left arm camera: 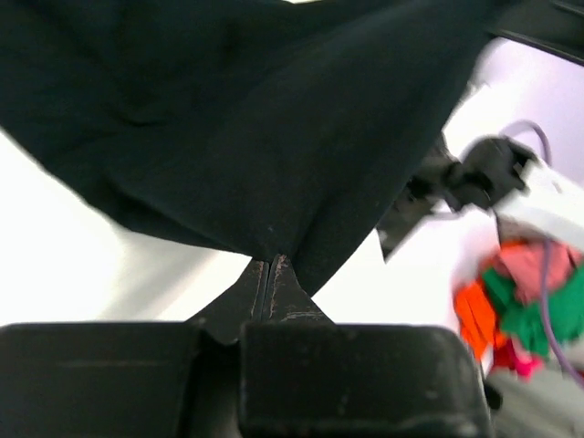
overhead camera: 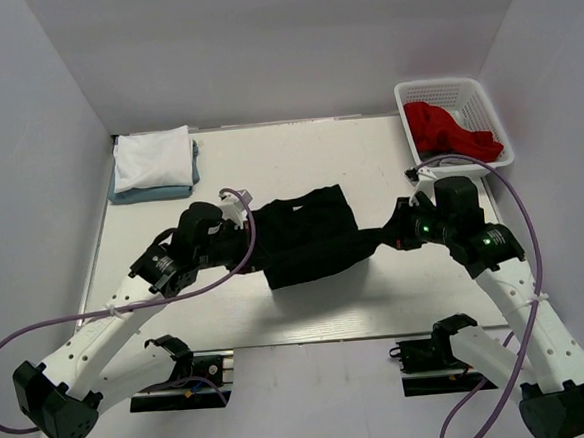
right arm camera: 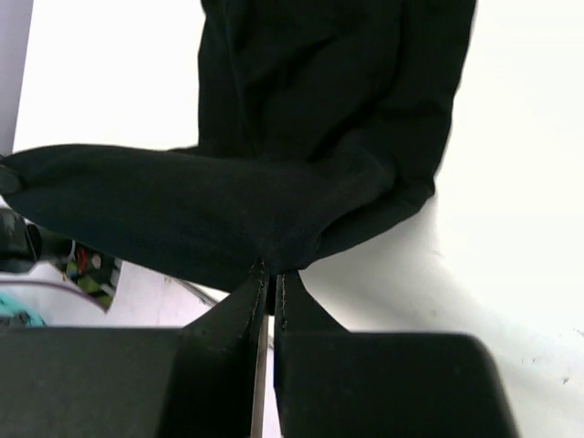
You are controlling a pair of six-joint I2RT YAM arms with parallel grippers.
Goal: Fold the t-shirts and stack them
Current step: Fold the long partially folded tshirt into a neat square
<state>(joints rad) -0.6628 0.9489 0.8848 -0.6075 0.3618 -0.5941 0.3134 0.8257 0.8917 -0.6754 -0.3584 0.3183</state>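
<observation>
Black t-shirt (overhead camera: 308, 238), held between both arms over the middle of the table (overhead camera: 378, 308). You see it bunched and partly doubled over, not yet a flat fold. Its left end rises to the left gripper (overhead camera: 236, 221) and its right end draws out into a narrow tail toward the right gripper (overhead camera: 403, 229).

Left wrist view: the left gripper's jaws are pressed together on a pinch of the black cloth, which fans upward from the fingertips. Right wrist view: the right gripper's jaws are likewise closed on a fold of the same shirt, with only a hairline gap between them.

Far left corner: a folded white t-shirt (overhead camera: 152, 157) lies squarely on a folded light blue-grey t-shirt (overhead camera: 155, 193), well apart from the black one. You may read this as the stack, with two garments done.

Far right corner: a white mesh basket (overhead camera: 486, 100) holds crumpled red cloth (overhead camera: 446, 130); whether that is another t-shirt you cannot tell.

Judged progress: roughly midway. The black shirt is mid-fold, and you have yet to finish it and carry it to the stack. The red cloth, if it is a shirt, would follow
</observation>
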